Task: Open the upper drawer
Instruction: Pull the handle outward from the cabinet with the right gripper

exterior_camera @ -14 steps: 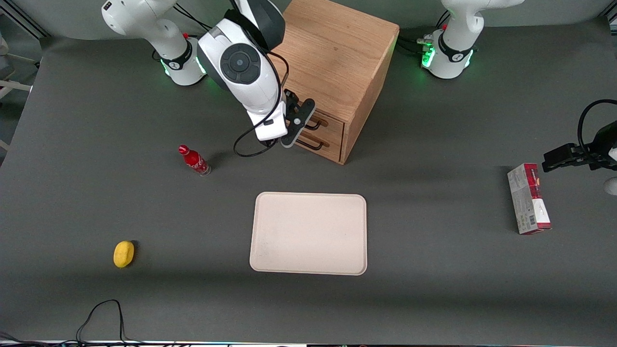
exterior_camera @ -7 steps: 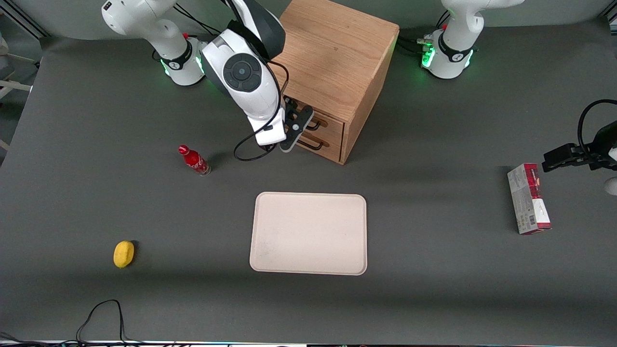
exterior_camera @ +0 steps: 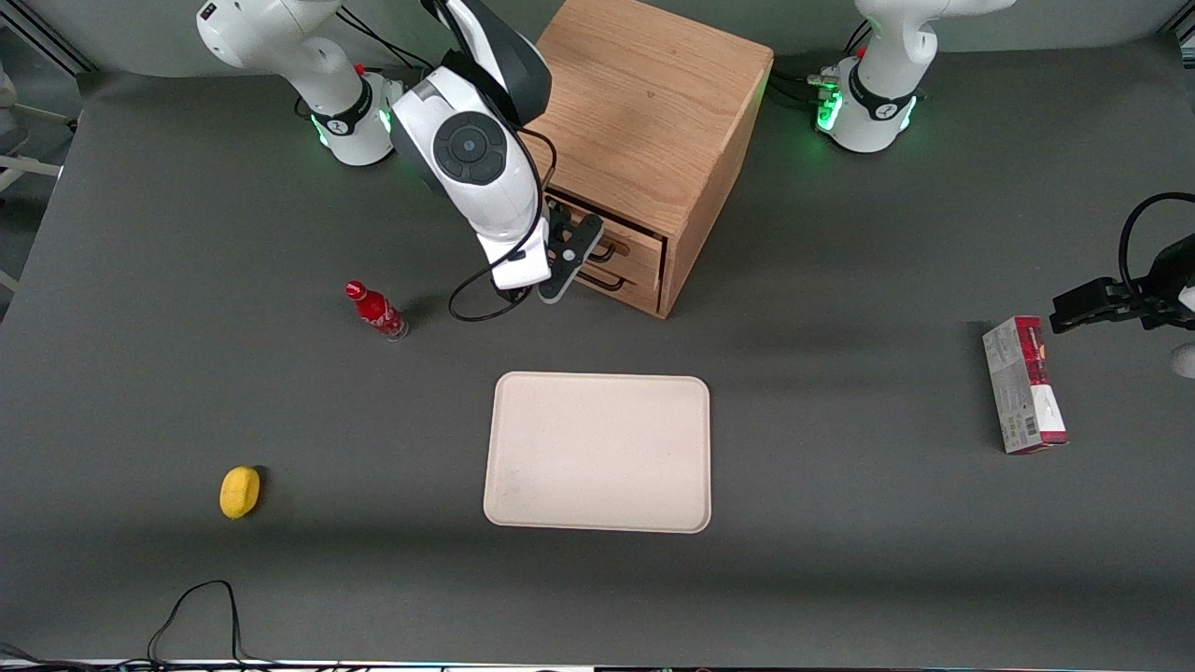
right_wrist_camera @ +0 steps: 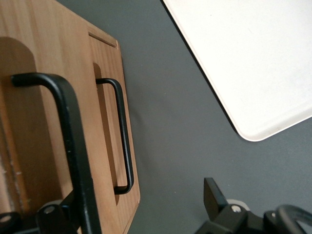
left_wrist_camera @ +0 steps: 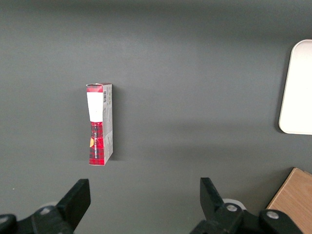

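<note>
The gripper (exterior_camera: 560, 250) sat at the upper drawer's (exterior_camera: 627, 245) handle (right_wrist_camera: 73, 146), jaws spread around it, not clamped.

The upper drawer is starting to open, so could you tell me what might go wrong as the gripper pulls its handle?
The gripper sits in front of the cabinet, where the upper drawer and lower drawer carry matching black handles close together. It has hooked the upper handle, not the lower handle. Only one finger shows clearly beside the wire, so a partial grasp could slip off when pulling.
</note>
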{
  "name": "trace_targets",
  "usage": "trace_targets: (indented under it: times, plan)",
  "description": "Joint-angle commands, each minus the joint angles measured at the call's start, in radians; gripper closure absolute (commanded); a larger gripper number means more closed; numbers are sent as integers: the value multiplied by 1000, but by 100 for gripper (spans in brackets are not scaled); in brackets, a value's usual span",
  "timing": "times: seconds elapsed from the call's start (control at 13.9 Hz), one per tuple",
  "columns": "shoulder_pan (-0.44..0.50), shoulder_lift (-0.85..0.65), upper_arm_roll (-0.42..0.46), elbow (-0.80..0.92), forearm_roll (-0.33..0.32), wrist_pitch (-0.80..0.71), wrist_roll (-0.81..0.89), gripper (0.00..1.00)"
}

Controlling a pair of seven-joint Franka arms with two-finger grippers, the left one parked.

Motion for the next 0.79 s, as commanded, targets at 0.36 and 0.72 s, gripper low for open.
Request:
trace_targets:
  times: [0.36, 0.72]
  plan:
    - [-89, 58, -3, 109, -11, -23, -111, 0]
    - [-128, 130, -3, 188, -12, -40, -114, 0]
